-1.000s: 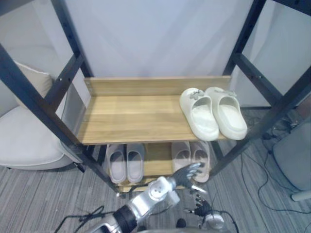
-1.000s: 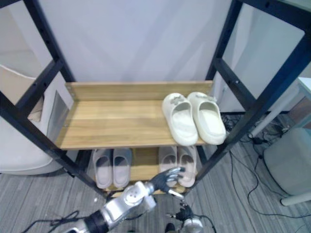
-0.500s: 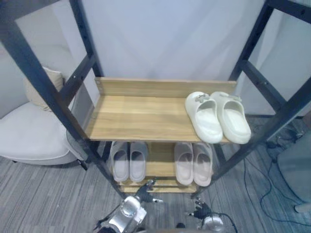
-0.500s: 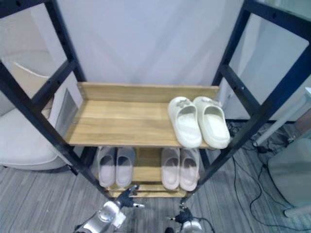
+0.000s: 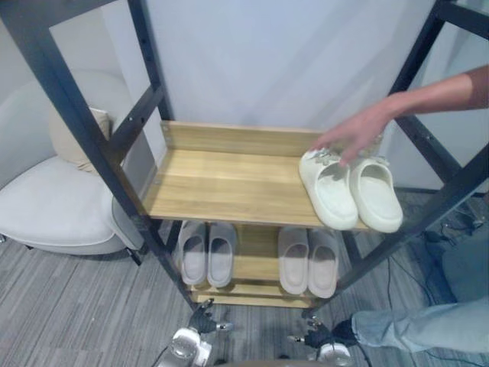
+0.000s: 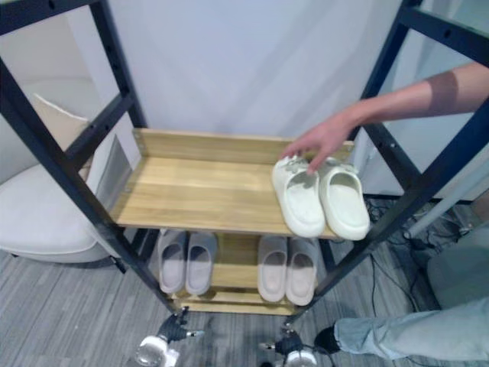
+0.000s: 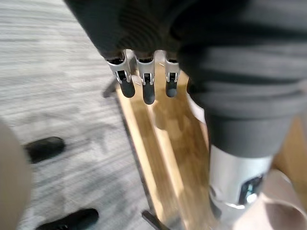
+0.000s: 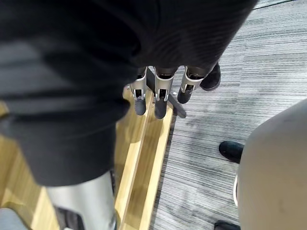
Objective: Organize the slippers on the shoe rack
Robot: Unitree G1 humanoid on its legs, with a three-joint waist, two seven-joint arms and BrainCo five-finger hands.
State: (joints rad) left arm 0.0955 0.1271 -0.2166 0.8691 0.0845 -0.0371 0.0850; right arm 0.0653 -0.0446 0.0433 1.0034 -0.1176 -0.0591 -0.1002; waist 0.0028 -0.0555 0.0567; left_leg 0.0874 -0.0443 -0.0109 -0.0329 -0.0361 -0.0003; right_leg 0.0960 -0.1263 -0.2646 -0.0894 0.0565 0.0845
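Below the front of the shoe rack, low over the floor, the left hand hangs with its fingers straight and a little apart, holding nothing. The rack's bottom wooden board shows just past its fingertips. Beside it, under the rack's right front post, the right hand hangs the same way, fingers relaxed and empty, near the edge of the same board.

On the rack's lower shelf a pair of grey slippers lies at the left end and a pair of beige slippers at the right end, each pair side by side. On the upper shelf the cream slippers lie together at the right end, and the rest of that shelf is bare wood. A person's hand reaches in from the rack's right side, fingertips at the wall-side end of the cream pair. The person's leg shows by the rack's right foot. Left of the rack stands a white armchair with a cushion.
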